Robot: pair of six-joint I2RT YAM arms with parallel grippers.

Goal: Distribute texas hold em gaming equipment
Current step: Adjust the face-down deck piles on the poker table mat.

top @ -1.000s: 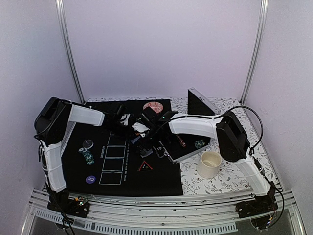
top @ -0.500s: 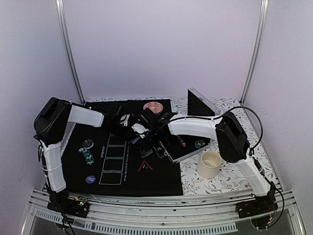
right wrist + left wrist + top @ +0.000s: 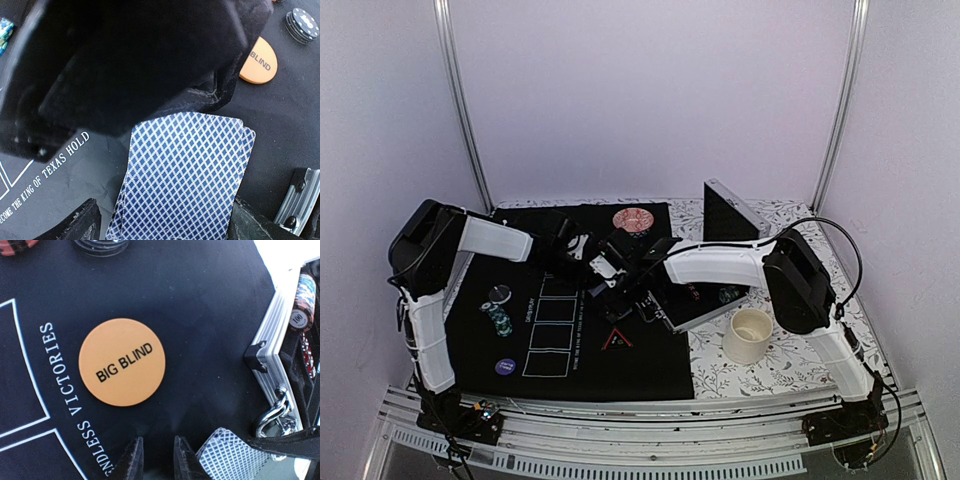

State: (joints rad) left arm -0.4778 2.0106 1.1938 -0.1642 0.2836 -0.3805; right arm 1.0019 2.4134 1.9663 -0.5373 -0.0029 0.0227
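Observation:
A stack of blue-backed playing cards (image 3: pixel 185 180) is held above the black mat (image 3: pixel 650 370), between the wide-apart fingers of my right gripper (image 3: pixel 165 217), which is closed on it. My left gripper (image 3: pixel 157 445) hovers just beyond the stack. Its jaws stand a narrow gap apart over bare mat, and the cards (image 3: pixel 230 457) sit outside its right finger. An orange "BIG BLIND" disc (image 3: pixel 122 361) lies flat ahead of it. In the top view both grippers meet mid-mat, left gripper (image 3: pixel 586 256) and right gripper (image 3: pixel 617 282). Green chips (image 3: pixel 498 318), a purple disc (image 3: pixel 505 366) and the red triangle marker (image 3: pixel 617 340) lie on the mat.
An open aluminium case (image 3: pixel 272 355) holding chips (image 3: pixel 305 300) lies right of the grippers, its lid (image 3: pixel 728 210) upright behind. A red patterned bowl (image 3: pixel 633 219) sits at the mat's far edge. A white cup (image 3: pixel 751 334) stands on the floral cloth. Black chips (image 3: pixel 304 22) are stacked near the orange disc.
The right gripper's jaws have narrowed a little around the cards. Both arms have hardly shifted.

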